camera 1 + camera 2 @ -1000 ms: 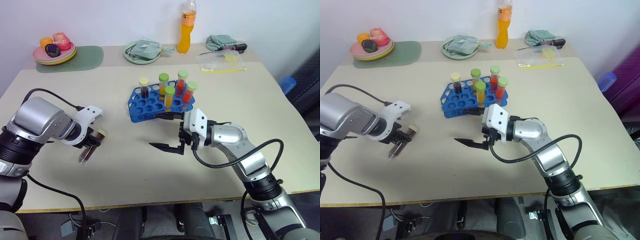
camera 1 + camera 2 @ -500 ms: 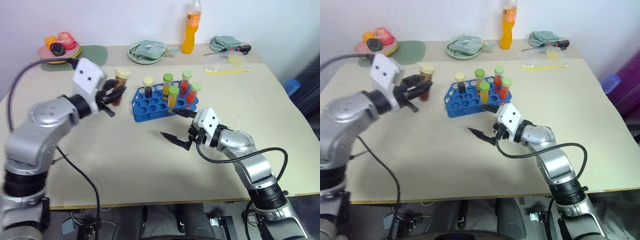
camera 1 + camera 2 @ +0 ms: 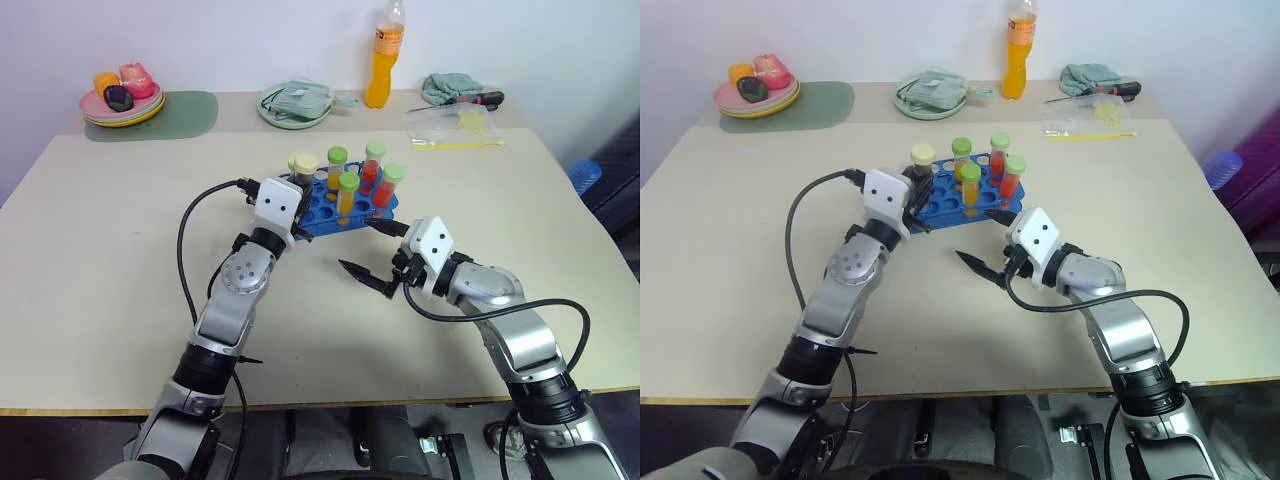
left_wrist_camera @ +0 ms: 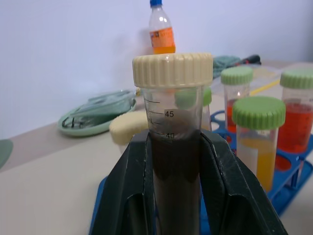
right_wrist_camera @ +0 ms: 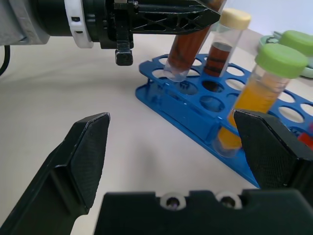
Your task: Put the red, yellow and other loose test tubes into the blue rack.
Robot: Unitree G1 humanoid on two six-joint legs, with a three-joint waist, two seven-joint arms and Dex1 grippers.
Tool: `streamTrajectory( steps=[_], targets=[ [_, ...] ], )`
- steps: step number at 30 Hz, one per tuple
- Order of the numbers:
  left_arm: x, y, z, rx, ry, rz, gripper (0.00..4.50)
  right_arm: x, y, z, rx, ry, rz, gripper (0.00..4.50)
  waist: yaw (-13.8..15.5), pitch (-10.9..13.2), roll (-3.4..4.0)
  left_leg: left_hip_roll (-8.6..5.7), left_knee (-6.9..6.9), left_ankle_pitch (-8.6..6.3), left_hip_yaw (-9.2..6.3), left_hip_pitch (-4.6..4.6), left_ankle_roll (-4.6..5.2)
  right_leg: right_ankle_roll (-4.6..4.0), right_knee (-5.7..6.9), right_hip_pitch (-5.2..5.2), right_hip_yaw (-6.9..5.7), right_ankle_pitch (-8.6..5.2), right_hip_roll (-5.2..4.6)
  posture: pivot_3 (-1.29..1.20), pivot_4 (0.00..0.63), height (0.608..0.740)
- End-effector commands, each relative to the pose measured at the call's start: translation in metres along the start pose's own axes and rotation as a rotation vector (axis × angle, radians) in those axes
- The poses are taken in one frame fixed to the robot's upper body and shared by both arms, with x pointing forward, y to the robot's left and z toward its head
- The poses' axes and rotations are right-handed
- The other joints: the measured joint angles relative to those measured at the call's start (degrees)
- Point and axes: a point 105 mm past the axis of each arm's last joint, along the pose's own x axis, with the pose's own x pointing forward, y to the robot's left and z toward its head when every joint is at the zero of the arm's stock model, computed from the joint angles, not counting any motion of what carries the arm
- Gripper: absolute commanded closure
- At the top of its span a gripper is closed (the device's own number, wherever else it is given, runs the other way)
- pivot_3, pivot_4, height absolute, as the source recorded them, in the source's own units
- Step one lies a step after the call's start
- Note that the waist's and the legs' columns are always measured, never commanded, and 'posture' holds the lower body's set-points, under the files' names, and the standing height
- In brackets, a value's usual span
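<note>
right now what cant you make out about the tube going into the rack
- Whether the brown tube's tip has entered a hole of the blue rack: in the right wrist view it hovers at a hole's rim, depth unclear.
- The tube's lower half in the left wrist view: covered by the left gripper's fingers.
- The tube in the eye views: mostly hidden behind the left gripper's white housing.

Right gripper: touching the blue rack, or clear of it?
Apart. In the left eye view the right gripper, open, sits in front of the blue rack with one fingertip overlapping its front edge in the picture.

Blue rack point(image 3: 322, 215), brown tube point(image 4: 174, 176), seemingly cream-capped
</note>
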Motion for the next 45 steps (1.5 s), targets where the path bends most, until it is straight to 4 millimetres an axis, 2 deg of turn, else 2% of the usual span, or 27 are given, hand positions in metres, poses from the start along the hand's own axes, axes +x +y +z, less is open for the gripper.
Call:
streamTrajectory(
  steps=[1, 20, 24, 27, 29, 31, 33, 34, 37, 39, 42, 45],
  targets=[
    [0.007, -0.002, 0.012, 0.011, -0.073, -0.013, 3.77, -0.003, -0.001, 0.009, -0.026, -0.031, -0.017, 0.0, 0.0, 0.0, 0.0, 0.0, 0.0, 0.0, 0.0, 0.0, 0.0, 0.0, 0.0, 0.0, 0.0, 0.0, 0.0, 0.0, 0.15, 0.74],
    [0.003, -0.011, -0.011, -0.101, -0.007, -0.031, 3.77, -0.004, 0.0, 0.008, -0.026, -0.023, -0.017, 0.0, 0.0, 0.0, 0.0, 0.01, 0.0, 0.0, -0.04, 0.0, 0.0, 0.02, 0.0, 0.01, 0.0, 0.01, 0.02, 0.0, 0.15, 0.74],
    [0.003, -0.01, -0.011, -0.115, -0.008, -0.025, 1.77, -0.004, -0.001, 0.009, -0.029, -0.024, -0.019, 0.0, 0.0, 0.0, 0.0, 0.01, 0.0, 0.0, -0.03, 0.0, 0.0, 0.02, 0.0, 0.01, 0.0, 0.01, 0.03, 0.0, 0.15, 0.74],
    [0.0, -0.001, -0.008, -0.138, -0.017, -0.004, 0.28, -0.007, -0.004, 0.009, -0.036, -0.023, -0.025, 0.0, 0.0, 0.0, 0.0, 0.02, 0.0, 0.0, -0.04, 0.01, 0.0, 0.02, 0.0, 0.01, 0.0, 0.01, 0.03, 0.0, 0.15, 0.74],
    [-0.004, 0.004, -0.002, -0.133, -0.036, -0.015, 0.28, -0.012, -0.009, 0.01, -0.041, -0.02, -0.033, 0.0, 0.0, 0.0, 0.0, 0.03, 0.0, 0.0, -0.04, 0.01, 0.0, 0.02, 0.01, 0.01, 0.0, 0.01, 0.04, 0.0, 0.15, 0.74],
    [-0.017, 0.019, 0.002, -0.126, -0.039, -0.023, 0.28, -0.024, -0.02, 0.014, -0.025, -0.023, -0.065, 0.0, 0.0, 0.0, 0.0, 0.04, 0.0, 0.0, -0.04, 0.01, 0.0, 0.02, 0.0, 0.01, 0.0, 0.01, 0.04, 0.0, 0.15, 0.74],
    [-0.041, 0.042, 0.005, -0.113, -0.024, -0.051, 0.28, -0.043, -0.034, 0.014, -0.011, -0.009, -0.112, 0.0, -0.2, 0.0, 0.02, 0.12, -0.02, 0.0, -0.04, 0.01, 0.0, 0.01, 0.0, 0.0, 0.0, 0.01, 0.06, 0.0, 0.15, 0.74],
    [-0.048, 0.044, 0.008, -0.106, -0.016, -0.069, 0.28, -0.054, -0.04, 0.013, -0.004, 0.0, -0.129, 0.0, -0.4, 0.0, 0.02, 0.19, -0.03, -0.01, -0.04, 0.02, 0.01, 0.0, 0.0, 0.0, 0.01, 0.0, 0.1, 0.0, 0.15, 0.74],
    [-0.098, 0.076, -0.007, -0.034, 0.135, -0.145, 0.28, -0.091, -0.058, 0.003, 0.027, 0.082, -0.216, 0.0, -0.4, 0.0, 0.04, 0.3, -0.05, -0.01, -0.04, 0.02, 0.02, -0.02, 0.0, -0.01, 0.0, -0.01, 0.16, 0.0, 0.15, 0.74],
    [-0.123, 0.093, -0.015, 0.0, 0.232, -0.153, 0.28, -0.111, -0.068, 0.0, 0.051, 0.111, -0.261, 0.0, -0.3, 0.0, 0.1, 0.34, -0.1, -0.03, 0.0, 0.05, 0.04, -0.05, -0.03, 0.0, 0.02, -0.02, 0.13, 0.0, 0.15, 0.74],
    [-0.147, 0.115, -0.022, 0.035, 0.325, -0.143, 0.28, -0.128, -0.072, -0.002, 0.082, 0.13, -0.286, 0.0, 0.0, 0.0, 0.09, 0.36, -0.05, -0.03, 0.02, 0.06, 0.04, -0.22, -0.05, 0.03, 0.02, -0.12, 0.12, 0.0, 0.15, 0.74],
    [-0.162, 0.129, -0.027, 0.045, 0.371, -0.119, 0.28, -0.137, -0.074, -0.009, 0.092, 0.162, -0.298, 0.0, 0.2, 0.0, 0.09, 0.38, 0.02, -0.02, -0.01, 0.15, 0.03, -0.29, -0.12, 0.22, 0.01, -0.16, 0.11, 0.0, 0.15, 0.74]
  ],
)
